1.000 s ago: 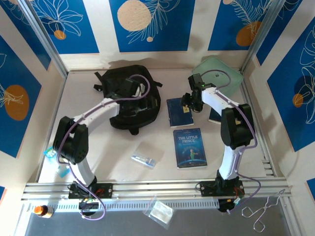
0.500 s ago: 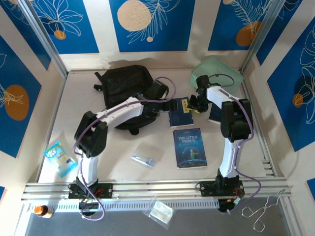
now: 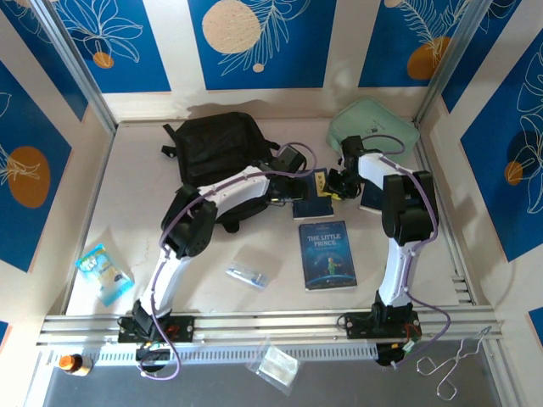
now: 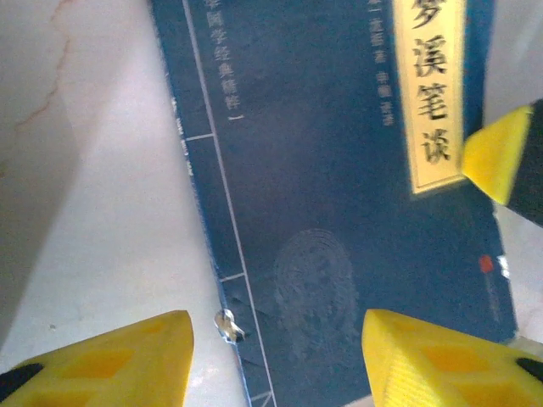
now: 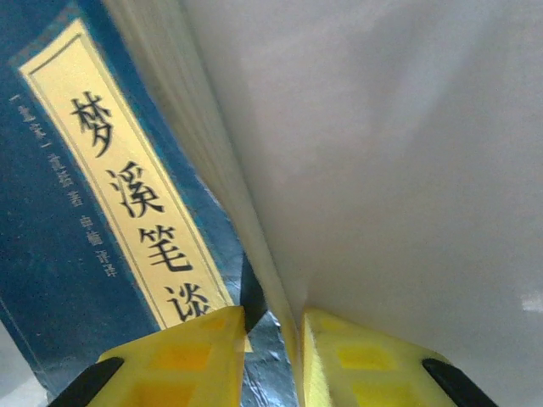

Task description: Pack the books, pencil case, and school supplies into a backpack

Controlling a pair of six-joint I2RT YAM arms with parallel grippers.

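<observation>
A small navy book (image 3: pixel 310 202) with a yellow label lies right of the black backpack (image 3: pixel 216 148). My right gripper (image 3: pixel 334 184) is shut on the book's right edge (image 5: pixel 76 237), which stands pinched and lifted between its yellow fingers (image 5: pixel 271 326). My left gripper (image 3: pixel 296 181) hovers open over the same book (image 4: pixel 339 170), one finger over the table and one over the cover (image 4: pixel 276 339). A yellow fingertip (image 4: pixel 499 157) of the right gripper shows there at the book's far edge. "The Little Prince" (image 3: pixel 327 254) lies nearer, and the transparent pencil case (image 3: pixel 248 274) to its left.
A mint-green case (image 3: pixel 373 127) sits at the back right. Another navy book (image 3: pixel 370 200) lies partly under the right arm. A light-blue packet (image 3: pixel 102 271) rests at the near left. Metal rails bound the table on both sides.
The left arm swung from the backpack rightward to the small navy book, its jaws narrowing. The right gripper closed on the book's right edge.
</observation>
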